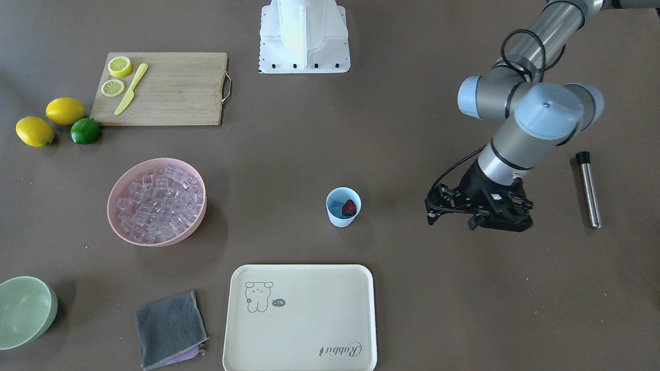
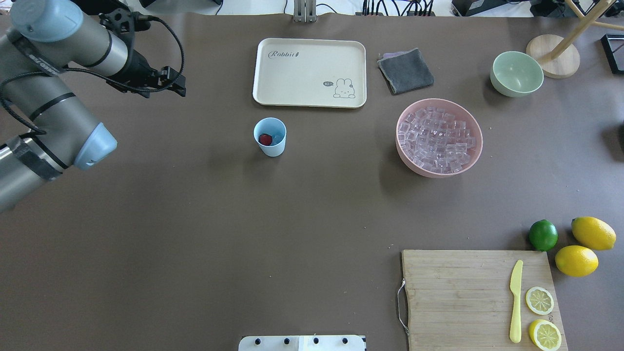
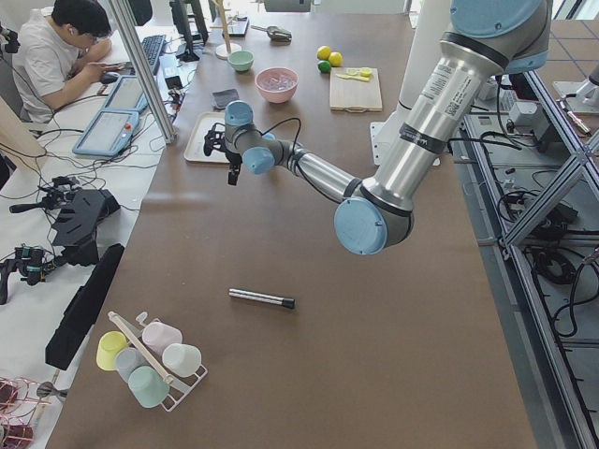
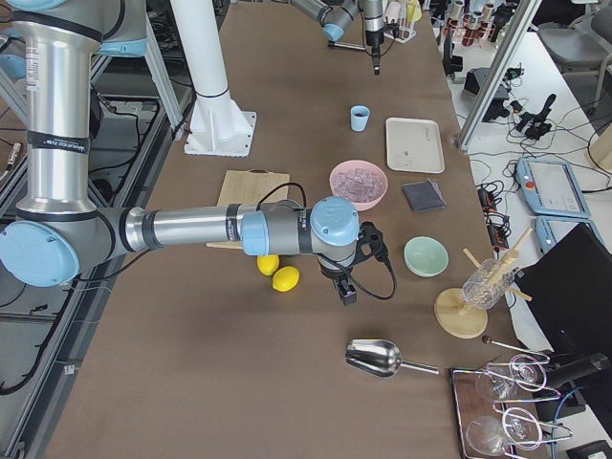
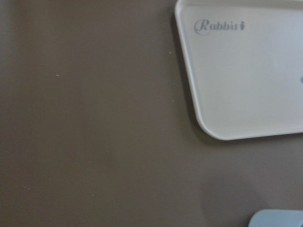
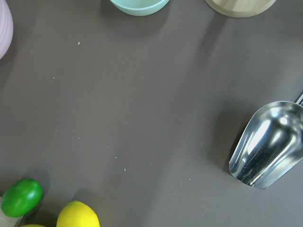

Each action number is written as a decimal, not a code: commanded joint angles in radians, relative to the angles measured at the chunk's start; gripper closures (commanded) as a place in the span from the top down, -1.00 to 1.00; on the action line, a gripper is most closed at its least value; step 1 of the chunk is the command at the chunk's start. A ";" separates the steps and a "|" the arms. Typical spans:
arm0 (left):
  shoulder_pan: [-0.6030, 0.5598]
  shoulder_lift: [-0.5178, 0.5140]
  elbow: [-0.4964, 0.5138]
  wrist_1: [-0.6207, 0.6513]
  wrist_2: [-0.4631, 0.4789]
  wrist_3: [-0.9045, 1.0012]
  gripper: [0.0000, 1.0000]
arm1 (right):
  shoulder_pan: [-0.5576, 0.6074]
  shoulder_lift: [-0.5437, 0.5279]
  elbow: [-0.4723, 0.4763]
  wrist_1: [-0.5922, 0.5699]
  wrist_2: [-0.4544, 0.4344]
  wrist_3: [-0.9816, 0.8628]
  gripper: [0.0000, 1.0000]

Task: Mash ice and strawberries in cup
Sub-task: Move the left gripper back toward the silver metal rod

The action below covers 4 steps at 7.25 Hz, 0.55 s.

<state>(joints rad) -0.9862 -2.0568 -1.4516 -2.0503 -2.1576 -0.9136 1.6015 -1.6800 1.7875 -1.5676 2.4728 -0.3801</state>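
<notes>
Cup [image 1: 343, 214], light blue and upright, stood on the desk [image 1: 309, 154] to the right of the left hand [image 1: 477, 208], with open desk between them. One red strawberry [image 1: 349, 207] lay inside it against the wall. Something pale lay beside the berry, too small to make out.

The left hand hung above the desk and carried nothing. Its fingers were spread wide open. On its other side, away from the cup, a metal rod [image 1: 589, 193] with a black end lay flat on the desk, near the hand but not touching it. Out in front of the hand and to its right sat a cream tray [image 1: 304, 319], just beyond the cup. Farther right, well apart from the hand, the pink bowl [image 1: 111, 214] held the heap of clear ice [image 1: 157, 203].

The right hand [image 4: 346, 287] showed only in the side view, pointing down over the desk, and its opening could not be judged there. Two lemons [image 4: 285, 278] lay just beside it, and a steel scoop [image 4: 384, 359] lay a little farther off.
</notes>
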 commanded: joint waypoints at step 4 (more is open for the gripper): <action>-0.207 0.148 0.239 -0.001 -0.065 0.396 0.93 | 0.000 -0.033 -0.180 0.075 0.011 0.017 0.99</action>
<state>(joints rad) -1.1476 -1.9432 -1.2588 -2.0505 -2.2217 -0.6193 1.6015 -1.7100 1.6554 -1.4959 2.4816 -0.3638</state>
